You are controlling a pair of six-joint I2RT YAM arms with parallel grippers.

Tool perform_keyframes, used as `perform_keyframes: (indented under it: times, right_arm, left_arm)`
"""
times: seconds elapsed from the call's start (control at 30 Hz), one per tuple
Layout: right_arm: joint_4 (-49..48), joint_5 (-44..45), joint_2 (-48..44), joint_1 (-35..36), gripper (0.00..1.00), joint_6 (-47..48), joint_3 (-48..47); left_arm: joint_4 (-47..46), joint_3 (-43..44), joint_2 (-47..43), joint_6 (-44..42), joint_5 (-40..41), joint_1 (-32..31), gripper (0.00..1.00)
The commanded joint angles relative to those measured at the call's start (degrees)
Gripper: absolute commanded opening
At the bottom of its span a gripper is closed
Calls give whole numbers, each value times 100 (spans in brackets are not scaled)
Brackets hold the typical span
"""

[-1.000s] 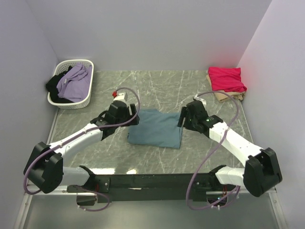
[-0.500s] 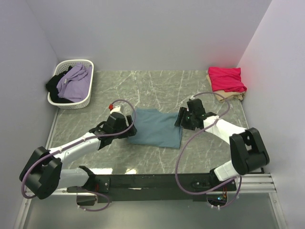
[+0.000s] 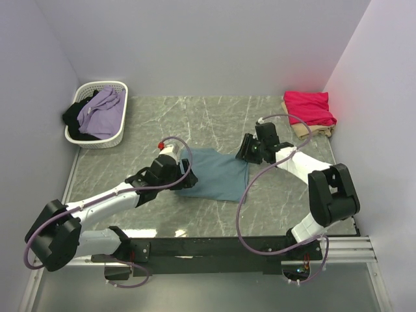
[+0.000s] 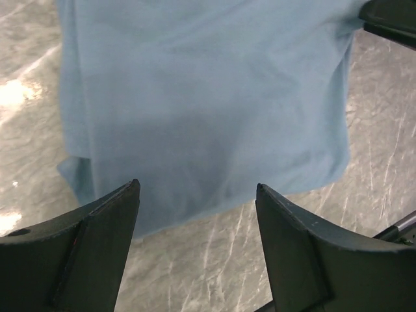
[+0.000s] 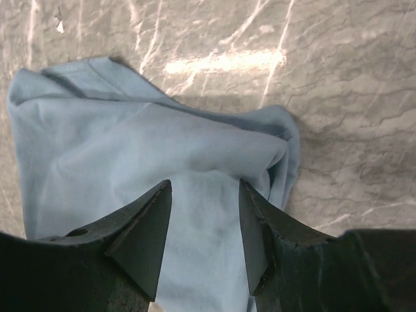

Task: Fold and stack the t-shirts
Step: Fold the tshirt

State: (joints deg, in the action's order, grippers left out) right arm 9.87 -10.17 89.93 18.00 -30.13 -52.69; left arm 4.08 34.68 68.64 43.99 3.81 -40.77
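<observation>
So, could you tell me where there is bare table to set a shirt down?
Free: the back strip of table between basket and pink shirt. Crowded: the middle, where left gripper and right gripper flank the teal shirt.

1. Open marble tabletop point(image 3: 195, 120) runs between the white basket point(image 3: 97, 141) and the crimson shirt point(image 3: 309, 107).
2. The left gripper point(image 3: 185, 175) and right gripper point(image 3: 243, 153) crowd both sides of the teal shirt point(image 3: 218, 175); its near edge stands clear.
</observation>
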Motion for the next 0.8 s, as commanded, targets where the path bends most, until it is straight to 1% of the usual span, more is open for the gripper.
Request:
perform_keyframes:
  times: [0.0, 0.13, 0.2, 0.37, 0.5, 0.77]
  right_arm:
    - [129, -37, 104, -68, 53, 113, -190]
    - [200, -90, -255, -77, 52, 78, 109]
    - [147, -212, -397, -68, 51, 51, 345]
    - [252, -318, -871, -68, 49, -37, 698]
    - [349, -406, -1144, -68, 49, -54, 909]
    - [366, -477, -1092, -60, 49, -90, 1111]
  left_arm:
    - [-319, 294, 140, -74, -13, -89, 77]
    - [-364, 434, 473, -188, 250, -89, 77]
    - [-592, 540, 632, -303, 348, -89, 78]
    - [-610, 1084, 1300, -487, 647, -89, 77]
    - [-671, 1383, 1643, -558, 647, -80, 78]
    - [-768, 1709, 2188, -628, 480, 17, 78]
